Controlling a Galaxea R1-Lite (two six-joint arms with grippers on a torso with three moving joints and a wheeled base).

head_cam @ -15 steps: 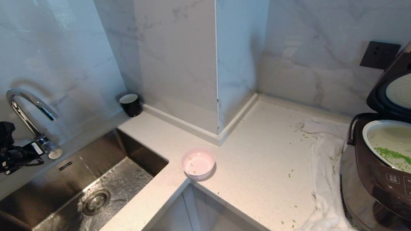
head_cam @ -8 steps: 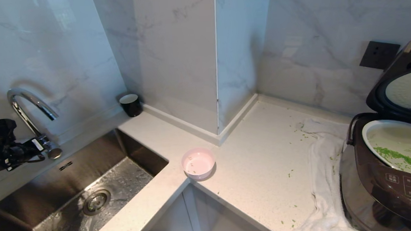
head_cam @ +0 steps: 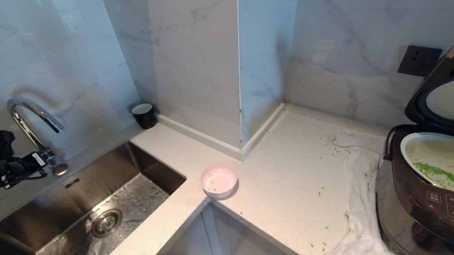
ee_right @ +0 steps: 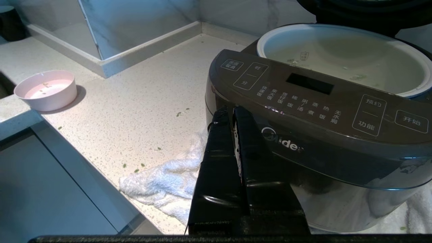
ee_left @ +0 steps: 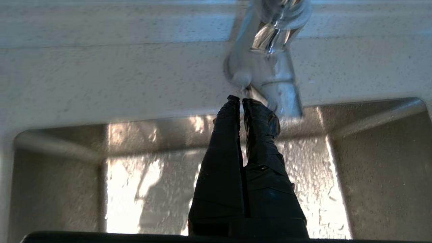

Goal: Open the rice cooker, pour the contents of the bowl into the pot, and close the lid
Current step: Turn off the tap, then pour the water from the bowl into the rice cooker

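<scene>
Cool, bluish daylight throughout; moderately bright. Strong glare patches on the wet dark steel sink basin (head_cam: 98,214), burnt out to white in the left wrist view (ee_left: 128,182). Soft reflections across the glossy grey-veined marble wall panels (head_cam: 195,66). Short soft shadow beside the small pink round bowl (head_cam: 219,180), cast toward the right. Chrome curved tap (ee_left: 270,60) blurred and out of focus at close range. Mirror-like highlights on the dark brown boxy rice cooker (ee_right: 320,111) front.

Glossy black tapered pincer (ee_right: 230,108) fingers
</scene>
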